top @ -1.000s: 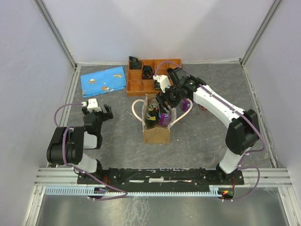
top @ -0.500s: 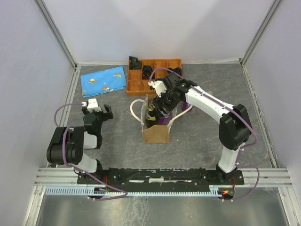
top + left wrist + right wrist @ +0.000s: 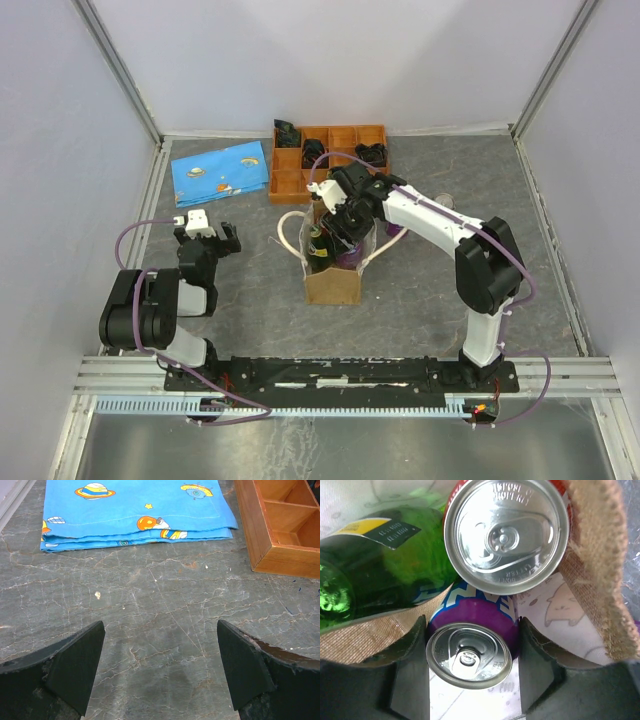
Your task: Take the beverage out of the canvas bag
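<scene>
In bag (image 3: 333, 285) on desk (image 3: 430, 290): can (image 3: 469, 655) between right fingers (image 3: 405, 680), second can (image 3: 506, 532) just beyond it, bottle (image 3: 370, 570) beyond-left. Ahead of left fingers (image 3: 70, 670): cloth (image 3: 135, 510); tray (image 3: 280, 530) ahead-right.

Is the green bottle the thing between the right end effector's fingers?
No, the purple can sits between the right end effector's fingers; the green bottle lies beside it in the canvas bag.

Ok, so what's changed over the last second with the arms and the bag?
The right gripper moved straight down into the canvas bag and narrowed its jaws onto the purple can; its fingers now sit against both sides of it. Unchanged: the left gripper, open and parked, plus the bag, the blue cloth and the wooden tray.
</scene>
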`<state>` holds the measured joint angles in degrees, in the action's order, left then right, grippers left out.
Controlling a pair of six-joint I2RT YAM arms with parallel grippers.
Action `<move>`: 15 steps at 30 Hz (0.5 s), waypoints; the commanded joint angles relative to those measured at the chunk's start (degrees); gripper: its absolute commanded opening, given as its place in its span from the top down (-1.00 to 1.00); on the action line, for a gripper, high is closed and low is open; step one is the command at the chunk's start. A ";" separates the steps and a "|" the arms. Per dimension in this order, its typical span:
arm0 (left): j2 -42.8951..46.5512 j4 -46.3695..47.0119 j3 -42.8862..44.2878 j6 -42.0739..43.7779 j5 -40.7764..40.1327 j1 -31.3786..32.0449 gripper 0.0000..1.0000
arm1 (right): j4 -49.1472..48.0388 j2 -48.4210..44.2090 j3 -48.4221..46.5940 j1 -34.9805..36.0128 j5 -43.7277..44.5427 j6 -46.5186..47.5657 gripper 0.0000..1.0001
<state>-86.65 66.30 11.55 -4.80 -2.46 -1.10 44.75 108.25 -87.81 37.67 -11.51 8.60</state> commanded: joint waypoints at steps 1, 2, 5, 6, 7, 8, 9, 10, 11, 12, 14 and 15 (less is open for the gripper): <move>-0.33 2.31 1.30 2.34 0.00 0.23 -0.99 | 1.74 1.00 -1.26 -0.23 4.66 1.42 0.66; -0.36 2.26 1.35 2.34 0.00 0.22 -0.99 | 1.74 0.62 -1.37 -0.08 4.96 1.36 0.97; -0.28 2.31 1.30 2.34 -0.05 0.23 -0.99 | 1.29 -2.21 -1.40 0.44 6.49 1.25 1.00; -0.32 2.32 1.32 2.36 -0.05 0.22 -0.99 | 0.96 -3.43 -1.40 0.66 7.19 1.18 1.00; -0.35 2.30 1.32 2.35 -0.12 0.21 -0.99 | 0.52 -4.71 -1.48 0.82 7.87 0.96 1.00; -0.34 2.32 1.36 2.34 -0.07 0.22 -0.99 | 0.11 -6.22 -1.55 0.95 8.58 0.77 1.00; -0.31 2.28 1.36 2.34 -0.01 0.22 -0.99 | -0.30 -7.53 -1.69 1.20 9.05 0.58 1.00; -0.34 2.33 1.37 2.36 0.00 0.22 -0.99 | -0.62 -8.94 -1.79 1.34 9.63 0.38 1.00; -0.28 2.33 1.37 2.34 -0.09 0.27 -0.99 | -1.10 -10.27 -1.85 1.60 10.46 0.10 1.00; -0.33 2.26 1.36 2.34 -0.06 0.24 -0.98 | -1.51 -11.53 -2.04 1.78 11.26 -0.09 1.00; -0.32 2.31 1.34 2.38 -0.06 0.25 -0.99 | -2.42 -13.85 -2.26 2.26 13.35 -0.87 1.00; -0.28 2.31 1.34 2.34 -0.05 0.23 -0.99 | -2.92 -15.04 -2.27 2.50 14.63 -1.32 1.00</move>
<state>-86.65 66.30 11.55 -4.80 -2.46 -1.10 45.39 102.21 -87.94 39.44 -3.86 8.27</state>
